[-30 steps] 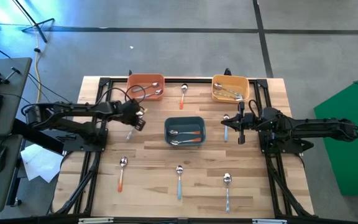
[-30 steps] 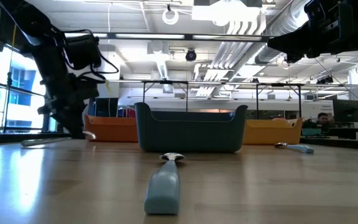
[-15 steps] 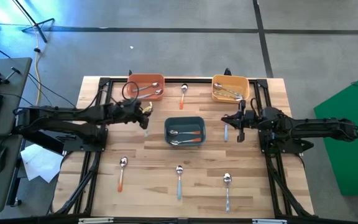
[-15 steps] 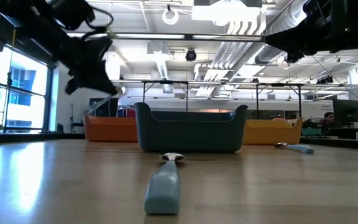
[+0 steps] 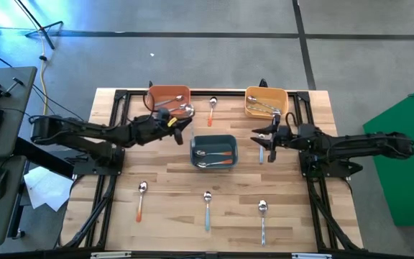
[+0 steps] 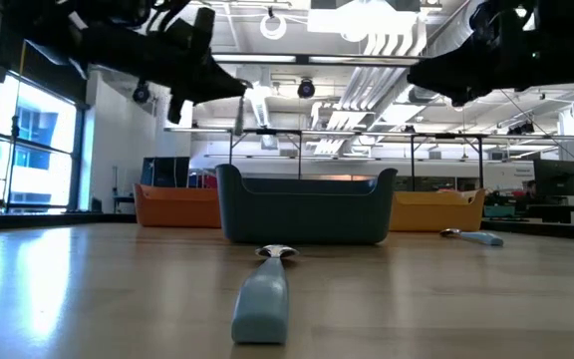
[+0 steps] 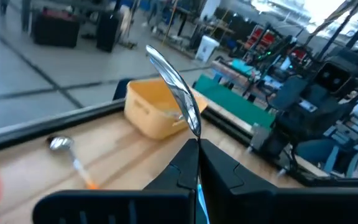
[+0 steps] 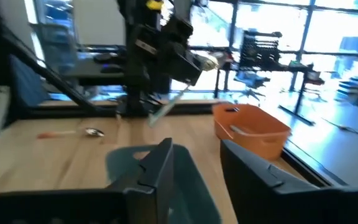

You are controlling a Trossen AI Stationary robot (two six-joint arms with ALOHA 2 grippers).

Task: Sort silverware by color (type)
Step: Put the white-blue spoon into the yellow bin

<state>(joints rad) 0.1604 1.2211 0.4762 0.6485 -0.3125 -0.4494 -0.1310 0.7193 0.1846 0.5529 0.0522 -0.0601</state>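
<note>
Above the dark blue bin [image 5: 213,150], the left gripper [image 5: 180,125] pinches a spoon [image 7: 178,91]; right gripper [image 5: 267,134] spread

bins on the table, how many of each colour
orange bin: 1
yellow bin: 1
dark blue bin: 1
total: 3
</note>
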